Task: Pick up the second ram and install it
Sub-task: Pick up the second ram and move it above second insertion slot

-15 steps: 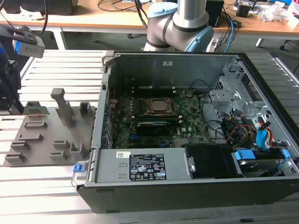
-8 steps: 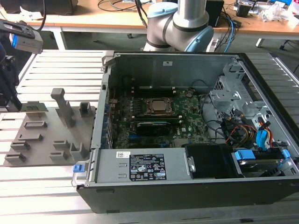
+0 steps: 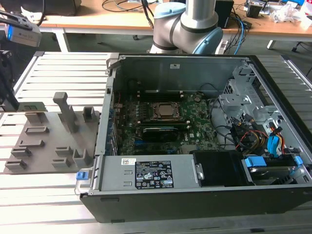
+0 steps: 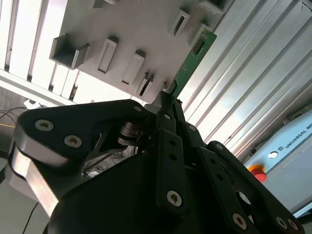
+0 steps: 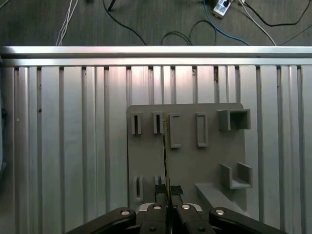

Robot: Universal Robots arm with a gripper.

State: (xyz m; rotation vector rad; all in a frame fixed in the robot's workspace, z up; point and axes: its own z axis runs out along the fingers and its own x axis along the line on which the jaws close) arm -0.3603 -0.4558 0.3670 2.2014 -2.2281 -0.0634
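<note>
Gripper (image 5: 167, 191) is pressed together on the second ram (image 4: 192, 61). That's one green stick, pinched at its near end between two black fingers (image 4: 168, 131), with the rest reaching out ahead of the fingertips. Straight beyond it lies one grey fixture plate (image 5: 195, 161). I can't tell if the stick's far tip touches the plate or hangs clear. In the first wrist view the stick shows edge-on, a thin line. Two box-shaped pockets (image 5: 234, 120) stand off to one side of the gripper. One slatted metal table (image 5: 73, 146) carries the plate. In the exterior view, one open computer case (image 3: 161, 207) sits beside the plate, on the exterior view's right. Inside it are one motherboard (image 3: 197, 122) and one CPU socket (image 3: 168, 111). The gripper's own body hides the stick's near end.
</note>
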